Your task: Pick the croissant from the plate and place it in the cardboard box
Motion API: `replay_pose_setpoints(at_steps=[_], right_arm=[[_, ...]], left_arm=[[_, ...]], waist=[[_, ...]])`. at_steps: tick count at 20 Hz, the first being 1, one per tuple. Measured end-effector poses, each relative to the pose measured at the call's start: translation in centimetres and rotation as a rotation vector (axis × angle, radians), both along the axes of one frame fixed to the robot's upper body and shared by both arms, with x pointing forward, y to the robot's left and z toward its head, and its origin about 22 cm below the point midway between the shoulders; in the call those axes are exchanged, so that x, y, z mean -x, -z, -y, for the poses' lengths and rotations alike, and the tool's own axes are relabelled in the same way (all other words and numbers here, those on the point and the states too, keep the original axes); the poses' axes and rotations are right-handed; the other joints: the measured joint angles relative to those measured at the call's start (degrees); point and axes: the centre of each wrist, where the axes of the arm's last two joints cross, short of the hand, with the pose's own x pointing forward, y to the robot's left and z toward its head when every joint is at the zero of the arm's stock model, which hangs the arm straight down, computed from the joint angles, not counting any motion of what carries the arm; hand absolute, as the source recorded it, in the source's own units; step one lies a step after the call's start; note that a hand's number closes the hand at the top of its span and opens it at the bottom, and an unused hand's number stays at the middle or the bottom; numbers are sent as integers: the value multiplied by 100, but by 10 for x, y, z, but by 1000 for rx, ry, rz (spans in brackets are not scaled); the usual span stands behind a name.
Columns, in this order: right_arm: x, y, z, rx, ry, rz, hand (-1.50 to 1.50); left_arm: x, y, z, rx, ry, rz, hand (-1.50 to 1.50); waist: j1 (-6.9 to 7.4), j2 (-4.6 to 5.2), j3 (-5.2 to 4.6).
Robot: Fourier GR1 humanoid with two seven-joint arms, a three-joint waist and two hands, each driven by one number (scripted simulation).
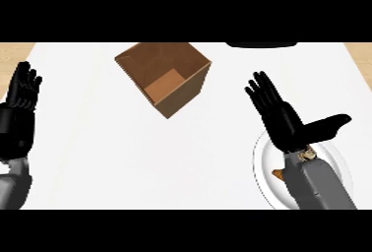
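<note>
Croissant (278, 173) golden-brown, mostly hidden under right forearm, on plate (266, 183).

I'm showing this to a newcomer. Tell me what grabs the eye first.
The open brown box stands out at top centre of the white counter. At lower right, the open right hand spreads over a white plate, the forearm hiding most of the croissant. The left hand rests open at the left edge.

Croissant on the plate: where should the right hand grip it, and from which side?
Mostly hidden: only brown bits of the croissant show beside the right forearm, on the white plate. The open right hand is beyond it. Probably come straight down, fingers and thumb pinching across its middle; its lie can't be read.
</note>
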Motion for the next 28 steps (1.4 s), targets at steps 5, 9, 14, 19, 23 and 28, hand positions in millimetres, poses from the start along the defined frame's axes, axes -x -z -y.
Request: replay_pose_setpoints(at_steps=[5,9,14,19,23,28], right_arm=[[-14,-51,70,19,-97,175,-150],[-13,-94,131,227,-192,320,-150],[1,-103,195,356,-256,441,-150],[10,-124,210,548,-243,562,-150],[17,-135,209,754,-289,618,-150],[27,-144,196,1020,-431,693,-150]], left_arm=[[-1,0,11,-89,130,-33,0],[0,4,27,-129,272,-80,0],[0,9,40,-136,384,-110,0],[-3,10,47,-140,430,-122,0],[-2,11,49,-144,446,-124,0],[-5,10,48,-146,451,-129,0]], waist=[[-140,-90,-88],[-244,-87,-105],[-120,-59,-101],[-40,-60,-98],[15,-77,-105],[19,-97,-118]])
